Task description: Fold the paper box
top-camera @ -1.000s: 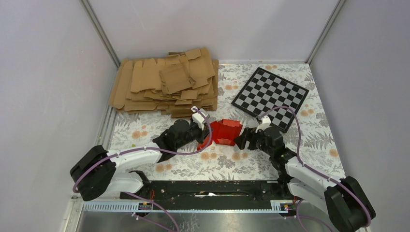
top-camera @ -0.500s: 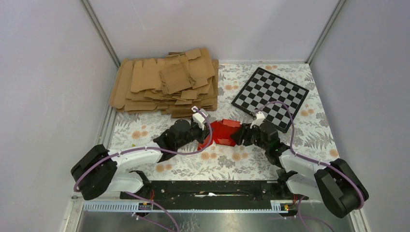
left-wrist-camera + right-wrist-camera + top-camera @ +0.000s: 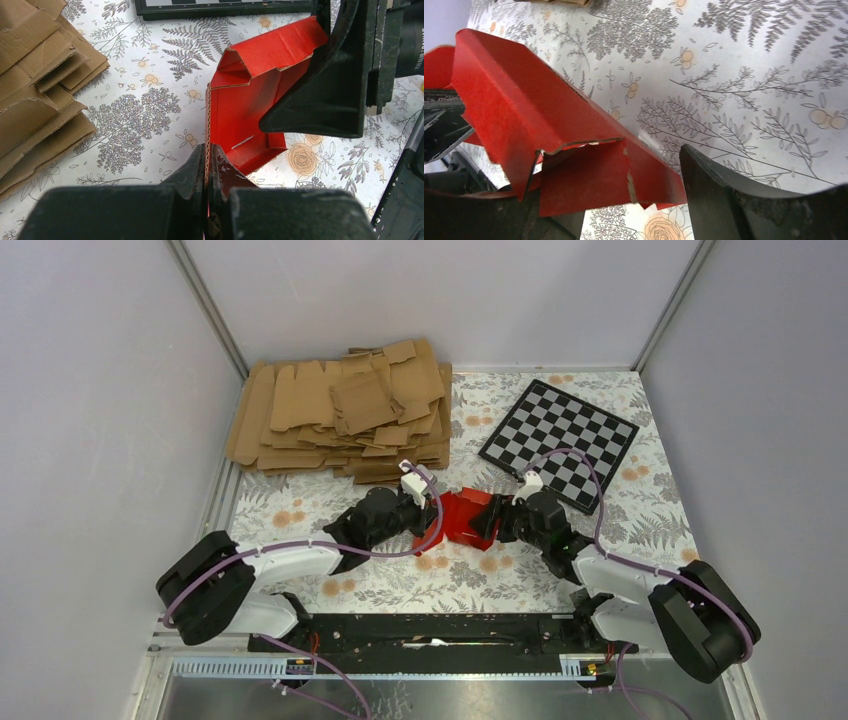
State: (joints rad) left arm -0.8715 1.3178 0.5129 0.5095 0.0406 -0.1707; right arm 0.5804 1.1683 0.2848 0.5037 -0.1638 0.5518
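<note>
The red paper box (image 3: 466, 516), partly folded with its walls up, sits on the flowered table between both grippers. My left gripper (image 3: 428, 517) is shut on the box's left wall; in the left wrist view the fingertips (image 3: 207, 155) pinch the wall's card edge, and the box (image 3: 250, 95) opens beyond them. My right gripper (image 3: 499, 521) is at the box's right end with its jaws open. In the right wrist view the box's end flap (image 3: 574, 170) lies between the fingers (image 3: 724, 195), with a gap to the right finger.
A pile of brown cardboard blanks (image 3: 345, 410) lies at the back left, and its edge also shows in the left wrist view (image 3: 35, 75). A black-and-white checkered board (image 3: 558, 440) lies at the back right. Grey walls enclose the table.
My right gripper has moved left to the box and now straddles its right end. My left gripper has kept its hold and shifted slightly right.
</note>
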